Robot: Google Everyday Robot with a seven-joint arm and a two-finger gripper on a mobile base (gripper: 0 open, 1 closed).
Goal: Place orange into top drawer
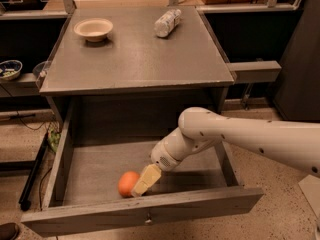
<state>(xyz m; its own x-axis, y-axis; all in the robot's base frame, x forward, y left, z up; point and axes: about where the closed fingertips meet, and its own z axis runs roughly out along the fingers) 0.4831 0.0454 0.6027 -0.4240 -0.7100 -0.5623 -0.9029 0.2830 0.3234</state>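
Left shelf: a small patterned dish (10,69) sits on a dark shelf beside the table, well apart from everything else.
Bowl (93,29): cream, upright, on the back left part of the tabletop.
Table (135,64): flat grey top, seen from above and in front; the bowl and the bottle both stand near its back edge, well apart from each other.
Drawer (90,166): pulled fully out below the tabletop, a wide shallow grey box; its front panel is nearest the camera, with a small knob (148,217) at centre.
Orange (128,184): inside the drawer, resting on its floor near the front panel, a little left of centre.
Gripper (142,183): low inside the drawer, just right of the orange, its yellowish tip touching the fruit's right side and pointing down and to the left.
Gripper state: cannot tell how far open it is, but it is not holding the orange; only the contact on one side shows.
Bottle (166,23): clear plastic, lying on its side at the back of the tabletop, right of centre.
Arm (240,134): white, entering from the right edge, crossing over the drawer's right wall and bending down to the gripper.
Floor (280,204): speckled, pale, to the right of the drawer.
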